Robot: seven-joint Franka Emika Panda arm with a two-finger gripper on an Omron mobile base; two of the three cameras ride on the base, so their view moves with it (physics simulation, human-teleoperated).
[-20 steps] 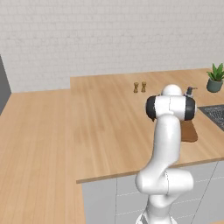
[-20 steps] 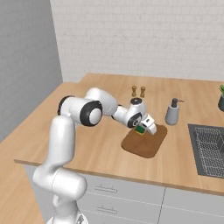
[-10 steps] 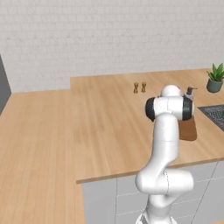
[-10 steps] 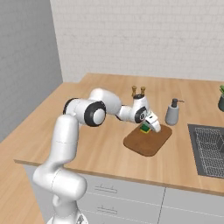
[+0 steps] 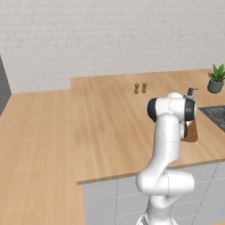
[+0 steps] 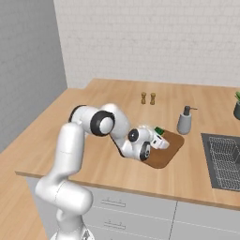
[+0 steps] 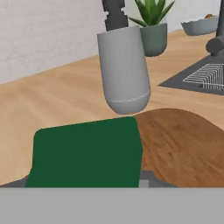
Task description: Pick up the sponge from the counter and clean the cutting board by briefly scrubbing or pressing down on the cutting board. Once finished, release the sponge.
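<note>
- Pincer [image 6: 161, 142] grips the sponge [image 6: 159, 131] tight, low over the cutting board [image 6: 169, 151].
- Sponge sits at the board's far edge, near the grey soap bottle [image 6: 184, 120].
- Push down flat and rub gently, staying on the board, then let go.

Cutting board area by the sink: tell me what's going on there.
The white arm's gripper is shut on the sponge, green side showing, and holds it low over the far part of the cutting board, apparently at the scrubbing step. A grey soap dispenser stands on the counter just beyond the board. The sponge has not been released.
</note>
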